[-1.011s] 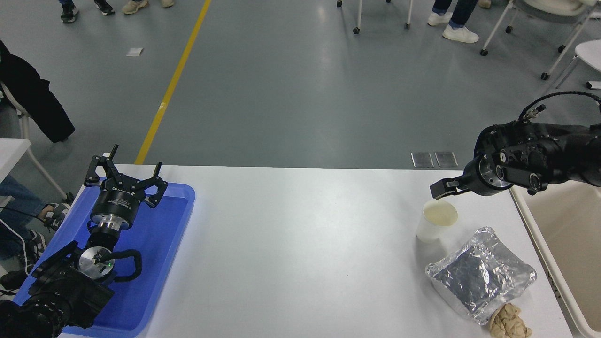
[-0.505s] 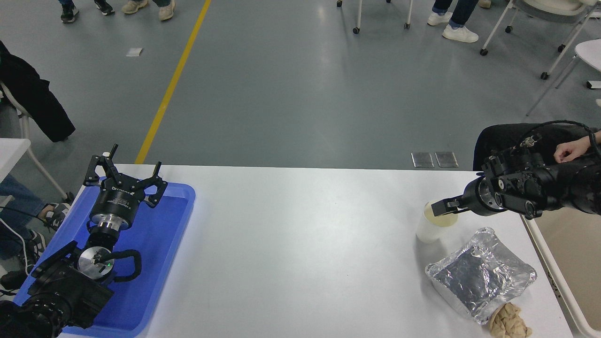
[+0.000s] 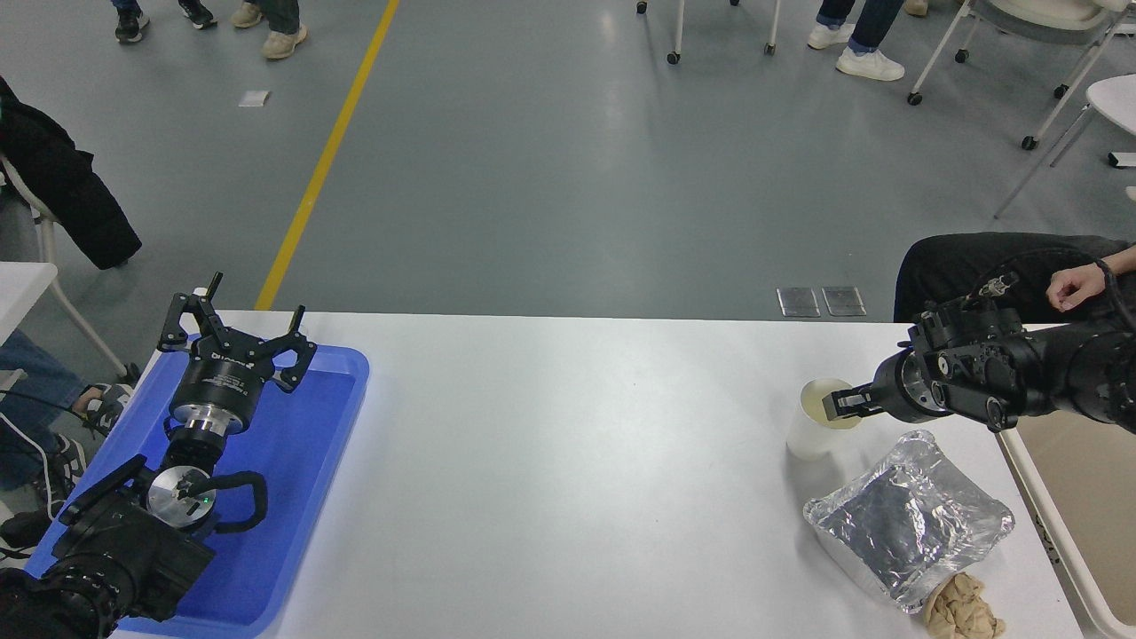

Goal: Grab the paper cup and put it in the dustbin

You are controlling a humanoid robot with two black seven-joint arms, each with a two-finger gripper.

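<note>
The white paper cup stands upright on the right side of the white table, its cream inside showing. My right gripper comes in from the right edge and sits at the cup's mouth, over the rim's right side. It is seen side-on, so its opening does not show. The cream-beige dustbin stands beyond the table's right edge, partly behind my right arm. My left gripper is parked open and empty over the blue tray at the lower left.
A crumpled silver foil bag lies just in front of the cup, with a brown crumpled wad at its near end. A person sits at the far right, a hand just above my right arm.
My right gripper has come down from above the cup to its mouth. A seated person's legs and hand now show behind the right arm. The cup has not moved.
</note>
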